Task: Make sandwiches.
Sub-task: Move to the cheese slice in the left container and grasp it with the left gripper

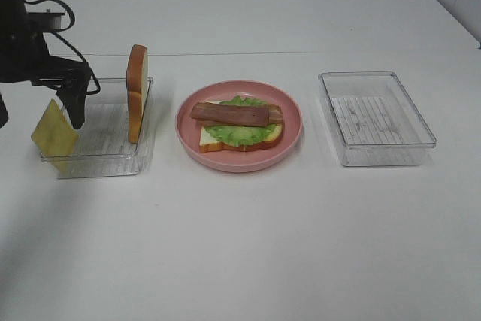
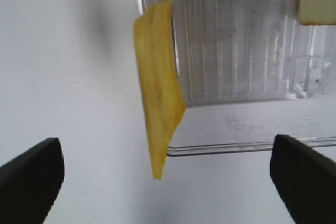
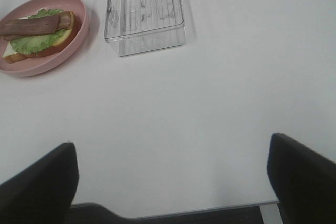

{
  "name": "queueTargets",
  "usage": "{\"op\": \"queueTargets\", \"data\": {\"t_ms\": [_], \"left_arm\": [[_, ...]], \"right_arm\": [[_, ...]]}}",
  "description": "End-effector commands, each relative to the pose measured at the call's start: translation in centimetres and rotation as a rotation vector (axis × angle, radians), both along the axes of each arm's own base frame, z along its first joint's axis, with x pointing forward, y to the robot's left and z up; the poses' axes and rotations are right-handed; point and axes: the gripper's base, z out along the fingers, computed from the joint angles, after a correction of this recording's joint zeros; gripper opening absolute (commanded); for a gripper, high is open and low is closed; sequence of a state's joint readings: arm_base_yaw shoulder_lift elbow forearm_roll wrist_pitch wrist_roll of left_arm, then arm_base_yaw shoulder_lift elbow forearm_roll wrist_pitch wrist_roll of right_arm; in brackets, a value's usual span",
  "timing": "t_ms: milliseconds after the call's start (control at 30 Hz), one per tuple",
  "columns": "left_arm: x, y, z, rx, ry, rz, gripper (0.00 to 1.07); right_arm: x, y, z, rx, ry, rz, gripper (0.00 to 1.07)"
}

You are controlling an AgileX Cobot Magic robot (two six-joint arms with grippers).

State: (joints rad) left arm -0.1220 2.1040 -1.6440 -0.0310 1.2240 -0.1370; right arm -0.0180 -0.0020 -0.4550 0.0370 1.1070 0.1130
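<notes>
From above: two clear ribbed plastic trays with one round pink plate between them. The left tray holds one upright bread slice. One yellow cheese square leans at its left wall. The right tray is rectangular. On the plate lies the sandwich (open-faced): bread, lettuce leaf, bacon strips.

Left wrist: the left gripper has its fingers spread wide, gripping nothing, near the cheese.

Right wrist: the right gripper is spread too, over the white table.
</notes>
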Motion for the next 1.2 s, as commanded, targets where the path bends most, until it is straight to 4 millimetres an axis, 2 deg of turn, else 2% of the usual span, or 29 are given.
{"op": "queueTargets", "data": {"t_ms": [33,167,333,367,433,467,500,533,600,633,867,933,967,1000,1033,1067,1100,1133,1167,1200], "left_arm": [[0.3,0.3,-1.5,0.003,0.011,0.008,1.0],[0.6,0.3,-2.3,0.001,-0.001,0.01,1.0],[1.0,0.0,-2.8,-0.024,-0.029,0.022,0.94],[1.1,0.0,-2.9,-0.028,-0.029,0.024,0.9],[1.1,0.0,-2.9,-0.028,-0.03,0.024,0.87],[1.1,0.0,-2.9,-0.029,-0.033,0.024,0.8],[1.1,0.0,-2.9,-0.029,-0.033,0.024,0.8],[1.1,0.0,-2.9,-0.03,-0.033,0.024,0.73],[1.1,0.0,-2.9,-0.029,-0.033,0.022,0.69],[1.1,0.0,-2.9,-0.029,-0.033,0.014,0.64],[1.1,0.0,-2.9,-0.028,-0.033,0.005,0.51],[1.1,0.0,-2.9,-0.028,-0.033,0.005,0.36],[1.1,0.0,-2.9,-0.028,-0.033,0.005,0.36],[1.1,0.0,-2.9,-0.027,-0.033,0.004,0.26],[1.1,0.0,-2.9,-0.027,-0.033,0.004,0.26],[1.1,0.0,-2.9,-0.027,-0.033,-0.001,0.13],[1.1,0.0,-2.9,-0.027,-0.033,-0.003,0.08],[1.1,0.0,-2.9,-0.027,-0.033,-0.003,0.08],[1.1,0.0,-2.9,-0.027,-0.033,-0.009,0.0],[1.1,0.0,-2.9,-0.027,-0.033,-0.009,0.0]], "right_arm": [[-0.3,0.0,0.0,-0.007,-0.041,-0.001,0.93],[-0.3,0.0,0.0,-0.007,-0.041,-0.001,0.93],[-0.3,0.0,0.0,-0.007,-0.041,-0.001,0.93],[-0.3,0.0,0.0,-0.007,-0.041,-0.001,0.93],[-0.3,0.0,0.0,-0.007,-0.041,-0.001,0.93],[-0.3,0.0,0.0,-0.007,-0.041,-0.001,0.93],[-0.3,0.0,0.0,-0.007,-0.041,-0.001,0.93],[-0.3,0.0,0.0,-0.007,-0.041,-0.001,0.93],[-0.3,0.0,0.0,-0.007,-0.041,-0.001,0.93],[-0.3,0.0,0.0,-0.007,-0.041,-0.001,0.93],[-0.3,0.0,0.0,-0.007,-0.041,-0.001,0.93],[-0.3,0.0,0.0,-0.007,-0.041,-0.001,0.93],[-0.3,0.0,0.0,-0.007,-0.041,-0.001,0.93],[-0.3,0.0,0.0,-0.007,-0.041,-0.001,0.93],[-0.3,0.0,0.0,-0.007,-0.041,-0.001,0.93],[-0.3,0.0,0.0,-0.007,-0.041,-0.001,0.93],[-0.3,0.0,0.0,-0.007,-0.041,-0.001,0.93],[-0.3,0.0,0.0,-0.007,-0.041,-0.001,0.93],[-0.3,0.0,0.0,-0.007,-0.041,-0.001,0.93],[-0.3,0.0,0.0,-0.007,-0.041,-0.001,0.93]]}}
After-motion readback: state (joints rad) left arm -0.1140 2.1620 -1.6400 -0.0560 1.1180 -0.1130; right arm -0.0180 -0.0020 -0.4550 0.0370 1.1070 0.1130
